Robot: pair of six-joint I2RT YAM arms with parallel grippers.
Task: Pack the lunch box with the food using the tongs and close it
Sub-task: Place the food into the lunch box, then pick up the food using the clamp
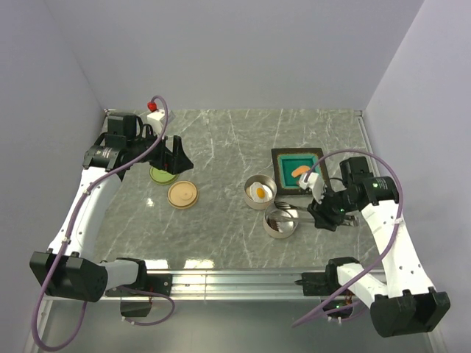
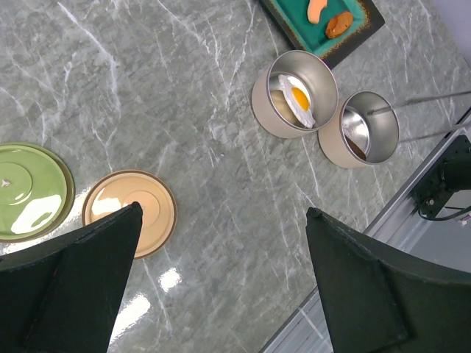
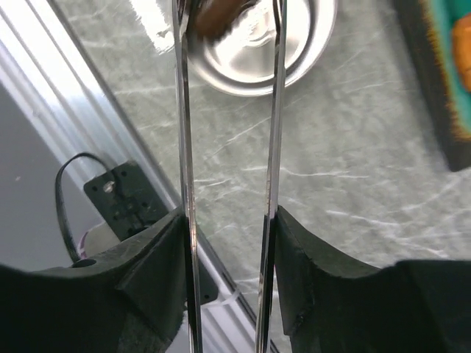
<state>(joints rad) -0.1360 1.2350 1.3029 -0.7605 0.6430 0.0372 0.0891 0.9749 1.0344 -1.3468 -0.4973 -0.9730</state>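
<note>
My right gripper is part open around the tongs, one finger pressed against the outside of each silver arm, and the arms stand apart. The tong tips reach over the near round tin, where a brown food piece lies. From above, the tongs run left from the right gripper to that tin. The second tin holds the fried egg. An orange piece and a brown piece lie on the teal tray. My left gripper hangs open and holds nothing, high over the marble.
A green lid and a tan lid lie flat on the left, under the left gripper. The metal rail runs along the table's near edge. A white block with a red top sits on my left gripper's wrist.
</note>
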